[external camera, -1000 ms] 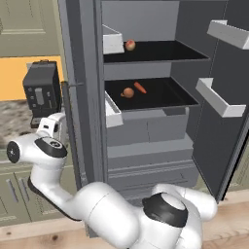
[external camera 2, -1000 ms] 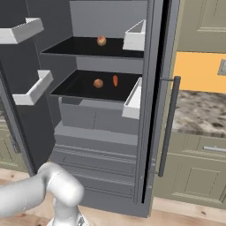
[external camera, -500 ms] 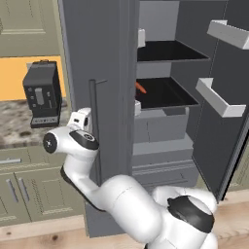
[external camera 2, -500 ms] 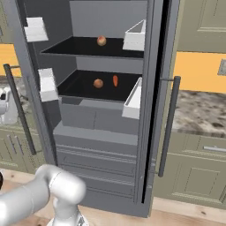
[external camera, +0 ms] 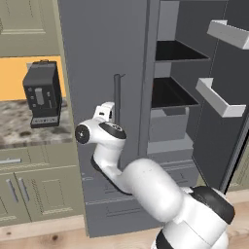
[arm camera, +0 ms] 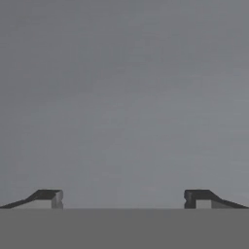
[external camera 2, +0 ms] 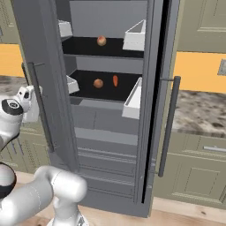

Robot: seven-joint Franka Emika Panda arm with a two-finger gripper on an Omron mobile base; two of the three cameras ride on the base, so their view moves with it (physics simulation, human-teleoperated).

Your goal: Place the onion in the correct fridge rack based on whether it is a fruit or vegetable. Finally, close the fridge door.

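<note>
We have our tool (arm camera: 123, 198) pressed up close to the outer face of the fridge door (external camera: 102, 63), beside its long vertical handle (external camera: 116, 95). In the hand view the two fingertips (arm camera: 48, 197) stand wide apart with nothing between them, and plain grey door surface lies just ahead of them.

From the right base view we see the left door swung partway toward the cabinet, with its handle (external camera 2: 42, 106) facing us and our wrist just beside it. The right door (external camera 2: 156, 88) is edge-on to us, its own handle (external camera 2: 170, 126) facing the worktop (external camera 2: 198, 112) behind.

Through the gap between the doors, the onion (external camera 2: 98, 83) sits on the lower rack (external camera 2: 106, 90), just beside a small orange carrot-like item (external camera 2: 115, 80); the two are near but apart. On the upper rack (external camera 2: 97, 47) rests a round reddish-tan fruit (external camera 2: 101, 40). White door bins (external camera 2: 134, 37) hang on the inside of the right door.

In the left base view a dark coffee machine (external camera: 43, 95) stands on the speckled worktop (external camera: 24, 131) to the left of the fridge, above pale green cabinets (external camera: 34, 187).
</note>
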